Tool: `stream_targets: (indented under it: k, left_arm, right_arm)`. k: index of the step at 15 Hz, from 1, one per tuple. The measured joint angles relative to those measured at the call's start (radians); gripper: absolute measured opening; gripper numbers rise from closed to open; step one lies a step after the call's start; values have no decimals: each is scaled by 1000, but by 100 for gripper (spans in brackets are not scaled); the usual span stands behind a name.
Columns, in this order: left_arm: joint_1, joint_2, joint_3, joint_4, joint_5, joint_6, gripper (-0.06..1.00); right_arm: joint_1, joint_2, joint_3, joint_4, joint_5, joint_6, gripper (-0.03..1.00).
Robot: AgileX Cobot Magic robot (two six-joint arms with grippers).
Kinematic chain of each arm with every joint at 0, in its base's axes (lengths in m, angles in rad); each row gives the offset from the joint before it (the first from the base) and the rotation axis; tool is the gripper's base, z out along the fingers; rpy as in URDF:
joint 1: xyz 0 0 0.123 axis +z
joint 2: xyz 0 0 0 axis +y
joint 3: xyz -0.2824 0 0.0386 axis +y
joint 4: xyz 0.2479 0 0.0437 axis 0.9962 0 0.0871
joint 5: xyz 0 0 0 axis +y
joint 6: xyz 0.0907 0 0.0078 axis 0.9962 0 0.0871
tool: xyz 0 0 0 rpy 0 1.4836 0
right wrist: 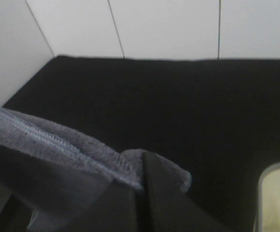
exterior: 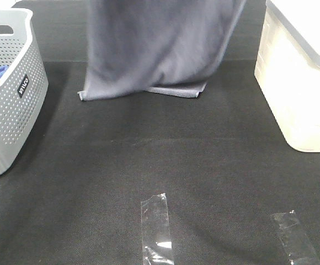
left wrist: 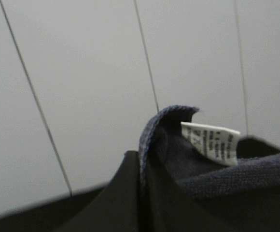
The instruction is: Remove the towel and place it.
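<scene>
The left gripper (left wrist: 141, 166) and right gripper (right wrist: 142, 174) each clench a top corner of the hanging towel (exterior: 154, 44), its hem resting on the far table (exterior: 165, 160); next, probably, lowering both evenly nearward.

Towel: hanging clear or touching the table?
Touching. The towel hangs from above frame, its bottom edge folded onto the table.

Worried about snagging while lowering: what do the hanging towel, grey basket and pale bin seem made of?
The towel: soft napped fabric, probably microfibre; fuzzy pile and a stitched hem show. The basket: matte grey moulded plastic, by its perforated walls. The bin: smooth cream plastic, apparently; glare hides detail.
</scene>
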Motion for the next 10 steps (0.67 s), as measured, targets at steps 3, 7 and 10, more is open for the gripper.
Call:
stream_targets:
  k: [3,7,10]
  left_arm:
    - [-46,-1,0,-109,447,6,0]
    - [-46,-6,7,-239,690,49,0]
    - [-45,-6,79,-271,727,53,0]
  right_arm:
    - [0,5,0,14,273,0,0]
    - [-3,5,82,30,455,2,0]
    - [-4,5,210,28,480,18,0]
